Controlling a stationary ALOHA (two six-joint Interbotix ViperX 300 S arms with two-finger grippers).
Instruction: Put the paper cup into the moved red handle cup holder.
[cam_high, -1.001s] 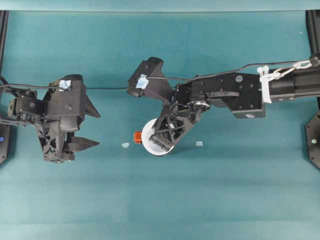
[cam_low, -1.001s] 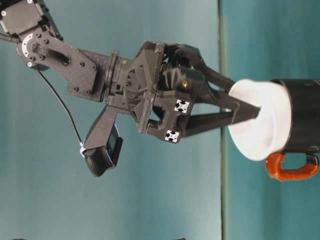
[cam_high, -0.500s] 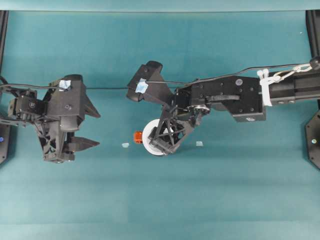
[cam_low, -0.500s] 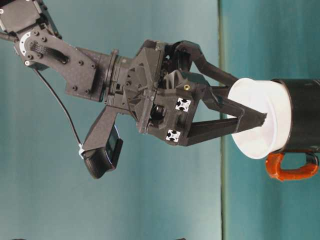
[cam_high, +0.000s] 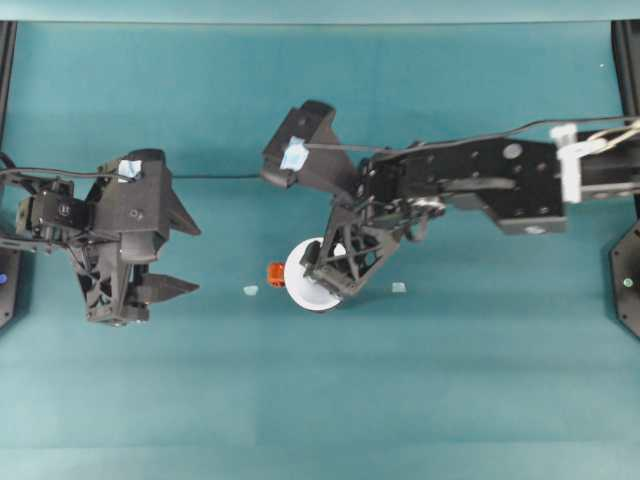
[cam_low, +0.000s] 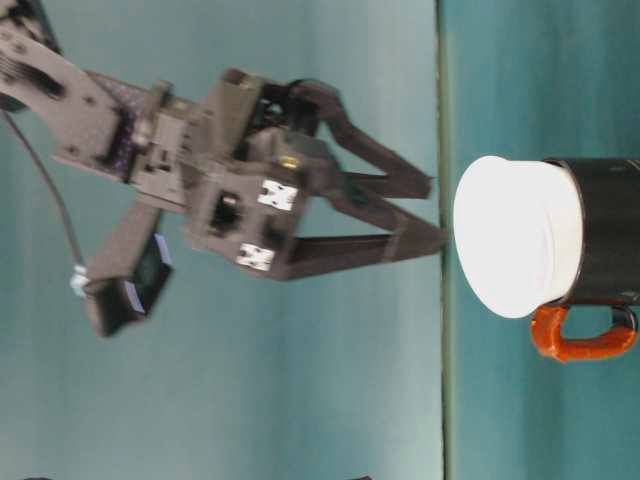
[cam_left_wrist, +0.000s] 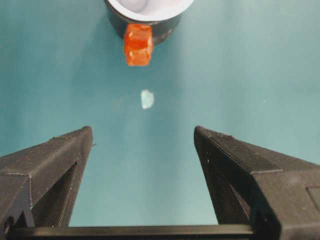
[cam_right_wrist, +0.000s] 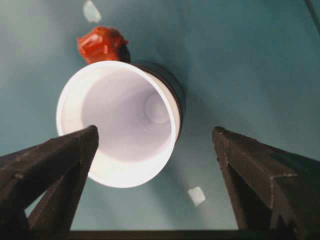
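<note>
Now over the teal table (cam_high: 420, 400): right gripper (cam_low: 432, 212) spread wide, clear above the rim, clasping nothing. Left gripper (cam_high: 178, 257) likewise spread, off to the side. Plain white tapered paper cup (cam_right_wrist: 120, 122) seated upright inside glossy black round red handle cup holder (cam_low: 605, 230). Pale scraps (cam_left_wrist: 146, 99) nearby.

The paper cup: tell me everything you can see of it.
The paper cup is plain white, tapered, with a wide round rolled rim and a smaller base visible inside; it looks empty. It sits upright, mouth up, nested in the glossy black red handle cup holder, its upper part and rim standing proud of the holder's edge. The holder's orange-red handle juts out beside it. The right tool is open above it, not touching; nothing but the holder touches the cup.
</note>
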